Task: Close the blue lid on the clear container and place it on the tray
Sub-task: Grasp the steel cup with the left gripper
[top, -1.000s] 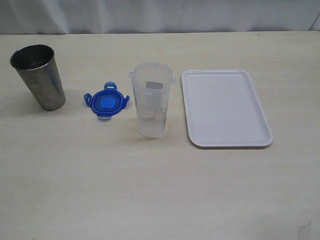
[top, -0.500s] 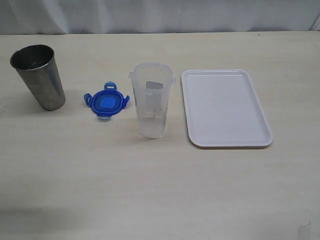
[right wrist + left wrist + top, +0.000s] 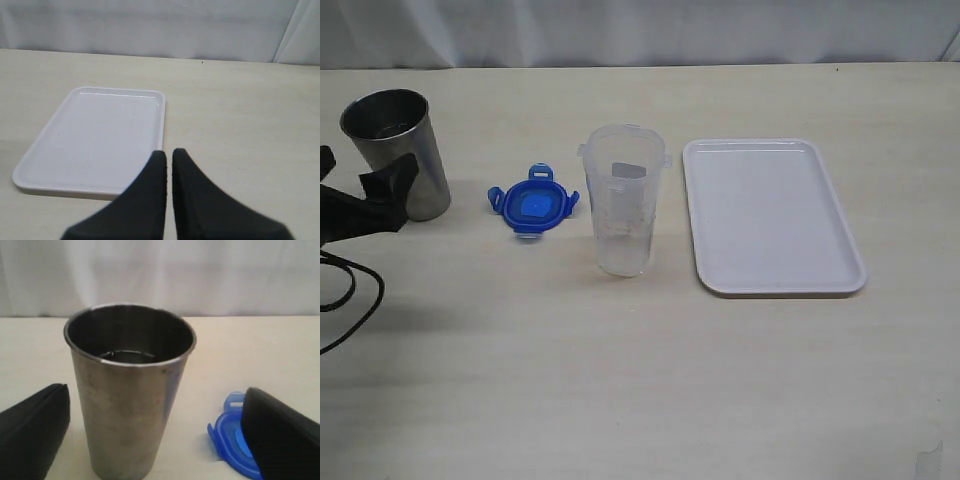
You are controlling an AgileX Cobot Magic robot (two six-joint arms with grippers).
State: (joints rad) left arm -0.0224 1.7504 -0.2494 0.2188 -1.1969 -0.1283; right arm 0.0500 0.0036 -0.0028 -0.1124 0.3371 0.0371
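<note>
Left wrist view: I'm seeing the left gripper (image 3: 154, 396) spread wide, facing the steel cup (image 3: 122, 415), gripping nothing — right gripper (image 3: 169, 154) pinched together, empty.

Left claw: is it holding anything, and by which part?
Nothing is held. The left claw is open, with visible gaps between it and the steel cup in front of it. The right claw is shut on nothing.
</note>
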